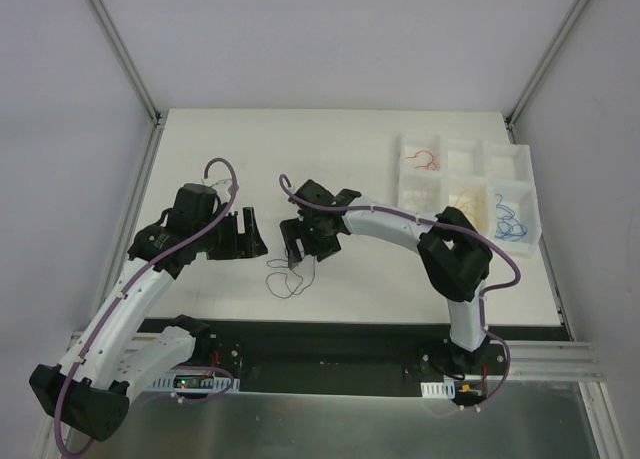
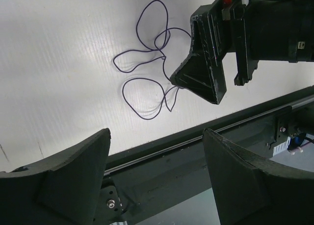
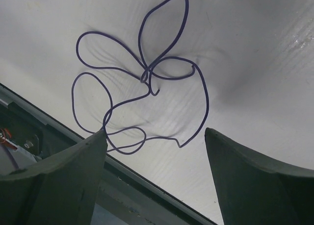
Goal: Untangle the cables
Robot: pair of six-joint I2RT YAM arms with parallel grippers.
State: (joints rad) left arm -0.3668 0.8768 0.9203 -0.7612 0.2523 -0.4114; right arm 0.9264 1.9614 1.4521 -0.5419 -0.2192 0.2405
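**Four cables: one loose, three in the tray**

A thin dark purple cable [image 3: 145,78] lies flat in curly, crossing loops, well left of the white tray [image 1: 527,164]. Inside the tray, in separate compartments, lie a red cable [image 1: 422,162], a yellow-orange cable [image 1: 470,201] and a blue cable [image 1: 510,219].

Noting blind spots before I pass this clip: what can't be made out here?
- Top view: the dark cable is too thin to trace its crossings, and the right gripper overhangs its upper end.
- Top view: the yellow cable in the tray is faint and too small to follow.
- Left wrist view: the right gripper's finger covers part of the cable's right side.
- Right wrist view: one bend of the cable slips behind the near finger.
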